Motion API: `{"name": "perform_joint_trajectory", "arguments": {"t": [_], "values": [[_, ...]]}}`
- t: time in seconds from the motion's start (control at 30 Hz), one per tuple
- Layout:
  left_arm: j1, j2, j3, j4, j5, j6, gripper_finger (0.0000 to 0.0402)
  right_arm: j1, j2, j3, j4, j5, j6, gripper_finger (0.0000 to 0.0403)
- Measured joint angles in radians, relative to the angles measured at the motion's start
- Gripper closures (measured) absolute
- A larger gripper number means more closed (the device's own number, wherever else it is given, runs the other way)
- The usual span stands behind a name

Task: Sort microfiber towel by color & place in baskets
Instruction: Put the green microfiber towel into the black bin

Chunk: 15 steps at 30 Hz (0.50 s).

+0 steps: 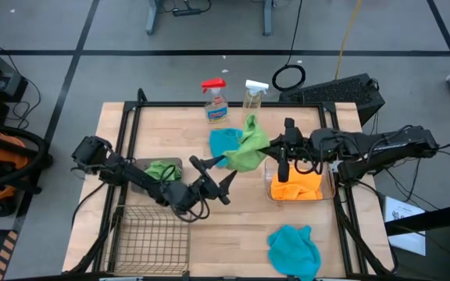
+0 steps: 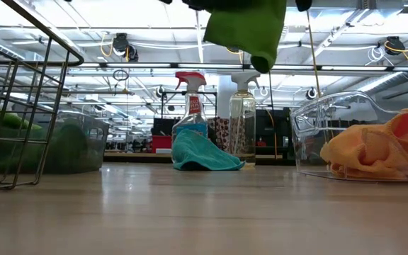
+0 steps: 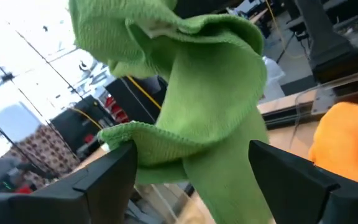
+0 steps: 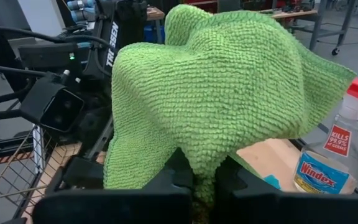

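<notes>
A bright green microfiber towel (image 1: pixel 248 148) hangs in the air over the table's middle, high in the low view (image 2: pixel 246 28). My right gripper (image 4: pixel 197 193), reaching in from the table's right, is shut on it. My left gripper (image 3: pixel 191 180) stands open below and to the left, one finger (image 3: pixel 104 180) on either side of the towel's hanging lower part (image 3: pixel 229 180). A teal towel (image 1: pixel 223 140) lies on the table behind it. A second teal towel (image 1: pixel 294 248) lies near the front edge. Orange towels (image 1: pixel 295 186) fill the clear tub (image 2: pixel 317 120). Another green towel (image 1: pixel 162 169) sits in the smoky grey tub (image 1: pixel 141 164). My right gripper pinches a bunched fold of the green towel (image 4: pixel 202 177) between its two fingers, coming nearly level from the table's right. The cloth billows up and over the fingers and hangs slack, lifted clear of the table. My left gripper: I cannot tell whether a finger touches the towel's hem (image 3: pixel 126 140).
Two spray bottles (image 1: pixel 216 101) (image 1: pixel 255 97) stand at the table's far edge behind the teal towel. A square wire-mesh basket (image 1: pixel 151 234) sits at the front left. Bare wood lies between the wire basket and the front teal towel.
</notes>
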Motion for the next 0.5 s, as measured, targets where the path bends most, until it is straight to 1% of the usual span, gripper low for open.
{"name": "perform_joint_trajectory", "arguments": {"t": [0.13, 0.27, 0.4, 0.5], "values": [[0.023, 0.000, 0.002, 0.001, 0.034, 0.059, 0.0088, 0.000, 0.016, 0.000, 0.004, 0.000, 0.000, 0.0397], [0.037, 0.000, 0.002, 0.001, 0.037, 0.092, 0.0088, 0.000, 0.028, 0.000, 0.004, 0.000, -0.004, 0.0397], [0.041, 0.000, 0.002, 0.004, 0.060, 0.196, 0.0088, 0.000, 0.033, 0.000, 0.012, 0.000, -0.006, 0.0397], [0.038, 0.000, 0.002, 0.052, 0.094, 0.301, 0.0088, 0.000, 0.034, 0.000, 0.011, 0.000, -0.008, 0.0397]]}}
